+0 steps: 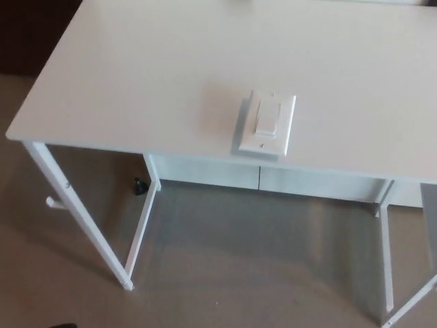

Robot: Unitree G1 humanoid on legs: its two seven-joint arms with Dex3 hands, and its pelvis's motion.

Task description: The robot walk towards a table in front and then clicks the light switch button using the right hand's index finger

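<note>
Head view: neither the left nor the right hand appears in frame, so their state cannot be told. The white tabletop [136, 82] is cut off at the top and right edges; its right legs are partly cropped. A small dark object [139, 186] on the floor [239, 260] beneath is too small to identify. No legible writing is visible. The light switch [267, 124], a white rectangular plate with a raised rocker button, lies flat near the tabletop's front edge, slightly right of centre.
</note>
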